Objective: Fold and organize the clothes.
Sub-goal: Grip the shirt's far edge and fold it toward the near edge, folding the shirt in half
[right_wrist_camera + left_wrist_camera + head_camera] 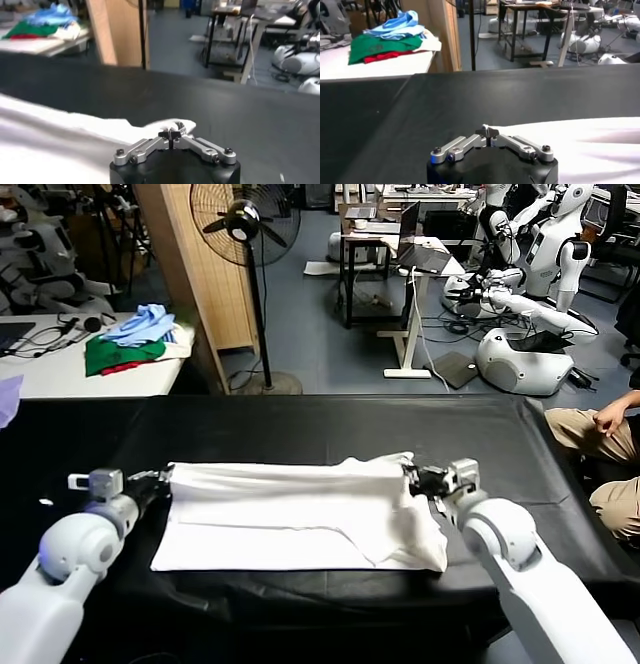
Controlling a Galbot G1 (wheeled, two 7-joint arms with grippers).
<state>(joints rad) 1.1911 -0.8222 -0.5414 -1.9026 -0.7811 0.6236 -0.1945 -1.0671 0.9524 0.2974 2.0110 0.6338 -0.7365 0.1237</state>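
Counter [300, 434] under black cloth fills most of what I see from the head camera. On it lies the white T-shirt [300, 519], partly folded into a long band running side to side, plain side up, its far edge doubled over toward me. My left pincer [160, 478] sits at the shirt's left end, pressed together on a pinch of the fabric edge [492, 131]. My right pincer [418, 478] is at the right end, likewise pinching a bunched corner of the shirt [175, 127]. Beyond, on a white side table [90, 374], I see a pile of blue, green and red garments [135, 339].
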